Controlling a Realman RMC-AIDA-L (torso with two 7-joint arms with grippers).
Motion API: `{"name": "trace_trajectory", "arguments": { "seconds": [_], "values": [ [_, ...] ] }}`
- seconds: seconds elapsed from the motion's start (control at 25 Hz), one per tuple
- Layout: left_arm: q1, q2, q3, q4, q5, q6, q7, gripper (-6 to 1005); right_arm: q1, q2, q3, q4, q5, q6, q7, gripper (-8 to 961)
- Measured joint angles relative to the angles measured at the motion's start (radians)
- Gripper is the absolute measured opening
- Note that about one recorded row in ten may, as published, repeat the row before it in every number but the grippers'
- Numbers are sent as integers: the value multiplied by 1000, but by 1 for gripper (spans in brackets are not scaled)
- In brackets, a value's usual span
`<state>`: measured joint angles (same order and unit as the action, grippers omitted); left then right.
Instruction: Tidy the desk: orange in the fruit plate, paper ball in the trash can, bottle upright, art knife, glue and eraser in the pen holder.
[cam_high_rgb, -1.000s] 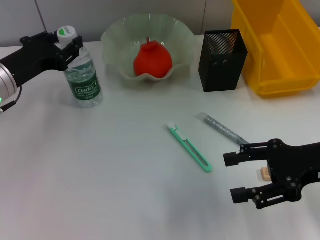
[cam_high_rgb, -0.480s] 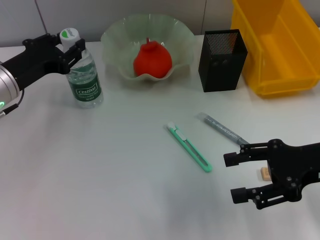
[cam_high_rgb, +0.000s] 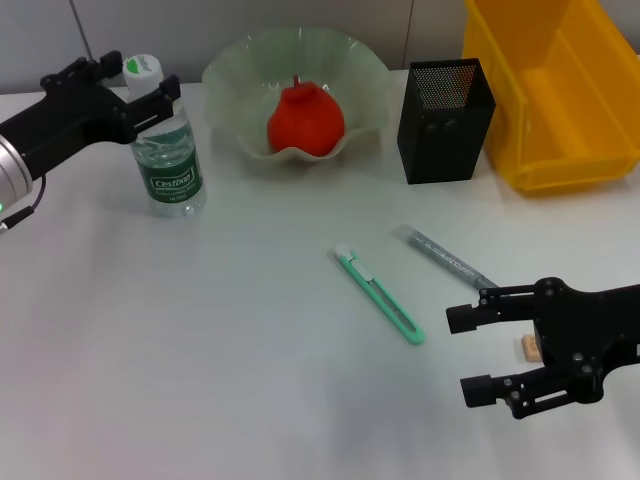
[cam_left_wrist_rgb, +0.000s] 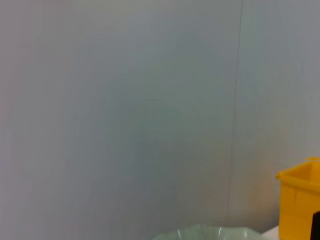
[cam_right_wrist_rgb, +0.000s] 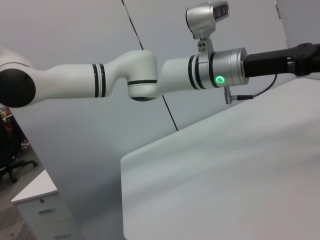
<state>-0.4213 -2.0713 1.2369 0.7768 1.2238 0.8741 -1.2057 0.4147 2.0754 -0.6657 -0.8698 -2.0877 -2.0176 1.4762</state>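
The clear bottle (cam_high_rgb: 170, 150) with a green-and-white cap stands upright at the back left. My left gripper (cam_high_rgb: 135, 78) is open, one finger on each side of the bottle's neck. The orange (cam_high_rgb: 305, 118) lies in the pale green fruit plate (cam_high_rgb: 230, 75). On the table lie the green art knife (cam_high_rgb: 380, 295) and the grey glue stick (cam_high_rgb: 445, 257). A small tan eraser (cam_high_rgb: 528, 348) lies on the table beneath my open right gripper (cam_high_rgb: 468, 354) at the front right. The black mesh pen holder (cam_high_rgb: 445, 120) stands beside the plate. The paper ball is out of view.
The yellow trash can (cam_high_rgb: 550, 90) stands at the back right, and its corner (cam_left_wrist_rgb: 300, 200) shows in the left wrist view under a bare wall. The right wrist view shows my white left arm (cam_right_wrist_rgb: 140, 77) over the table.
The left gripper's fingers have spread apart around the bottle's neck, and the bottle's cap has shifted slightly right. The right arm has not moved.
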Motion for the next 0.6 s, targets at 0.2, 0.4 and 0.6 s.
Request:
{"name": "trace_trajectory", "arguments": {
  "seconds": [0.2, 0.4, 0.6],
  "values": [
    [34, 9, -52, 30, -22, 140, -15, 815, 1, 0, 0, -9, 3, -4, 23, 806],
    [100, 39, -137, 55, -19, 407, -47, 814, 8, 0, 0, -53, 3, -4, 84, 806],
    [144, 110, -154, 28, 12, 654, -98, 815, 22, 1, -10, -160, 0, 1, 194, 806]
  ]
}}
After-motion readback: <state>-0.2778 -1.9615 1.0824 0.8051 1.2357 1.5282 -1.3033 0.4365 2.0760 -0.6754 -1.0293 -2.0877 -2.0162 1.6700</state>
